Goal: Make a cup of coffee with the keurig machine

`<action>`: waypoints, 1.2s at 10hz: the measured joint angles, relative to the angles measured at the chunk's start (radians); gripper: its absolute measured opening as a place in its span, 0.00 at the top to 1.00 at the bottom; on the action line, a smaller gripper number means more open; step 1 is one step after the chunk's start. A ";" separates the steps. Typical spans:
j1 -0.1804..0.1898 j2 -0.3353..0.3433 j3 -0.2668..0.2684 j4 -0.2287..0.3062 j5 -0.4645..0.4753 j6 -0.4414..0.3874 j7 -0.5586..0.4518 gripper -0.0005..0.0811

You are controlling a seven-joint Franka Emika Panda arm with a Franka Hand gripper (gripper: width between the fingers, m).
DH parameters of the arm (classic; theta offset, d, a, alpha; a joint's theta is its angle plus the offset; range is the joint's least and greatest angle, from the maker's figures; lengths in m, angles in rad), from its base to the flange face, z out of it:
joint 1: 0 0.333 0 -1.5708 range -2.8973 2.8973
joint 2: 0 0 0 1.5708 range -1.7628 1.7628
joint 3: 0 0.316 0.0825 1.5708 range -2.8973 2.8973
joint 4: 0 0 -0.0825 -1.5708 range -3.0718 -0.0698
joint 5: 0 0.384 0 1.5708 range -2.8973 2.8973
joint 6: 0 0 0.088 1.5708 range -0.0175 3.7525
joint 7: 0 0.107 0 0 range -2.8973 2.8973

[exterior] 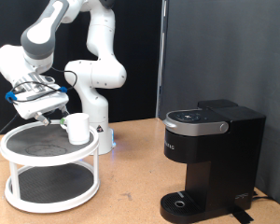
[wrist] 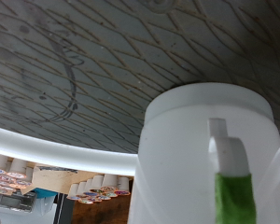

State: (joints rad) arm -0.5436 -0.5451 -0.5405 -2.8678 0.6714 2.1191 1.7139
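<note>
Exterior view: gripper [exterior: 61, 114] just beside cup [exterior: 78, 128] on round white stand [exterior: 49, 170], cup upright toward exterior view's right (fingers open). Keurig machine [exterior: 207, 159] well apart, lid down.

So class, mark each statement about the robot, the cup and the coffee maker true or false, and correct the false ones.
1. The cup stands on the top tier of the round white stand. True.
2. The gripper is over the keurig machine. False: it is at the cup, at the exterior view's left, far from the machine.
3. The machine's lid is shut. True.
4. The cup already sits on the machine's drip base. False: the base is bare and the cup is on the stand.
5. A green-tipped finger lies close against the cup in the wrist view. True.
</note>
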 joint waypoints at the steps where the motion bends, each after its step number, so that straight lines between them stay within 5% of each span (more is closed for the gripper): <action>1: 0.003 0.002 0.002 -0.002 0.005 0.000 -0.003 0.09; 5: 0.010 0.002 0.004 -0.011 0.014 0.000 -0.006 0.09; 6: 0.013 0.002 0.005 -0.011 0.016 0.000 -0.006 0.21; 7: 0.016 0.002 0.005 -0.012 0.018 0.000 -0.006 0.21; 9: 0.023 0.002 0.007 -0.012 0.027 0.000 -0.006 0.60; 10: 0.025 0.002 0.009 -0.012 0.029 0.000 -0.006 0.60; 11: 0.025 0.002 0.013 -0.012 0.031 0.000 -0.006 0.82; 12: 0.025 0.002 0.017 -0.012 0.032 0.000 -0.006 0.94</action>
State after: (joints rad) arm -0.5187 -0.5429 -0.5240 -2.8793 0.7038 2.1193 1.7082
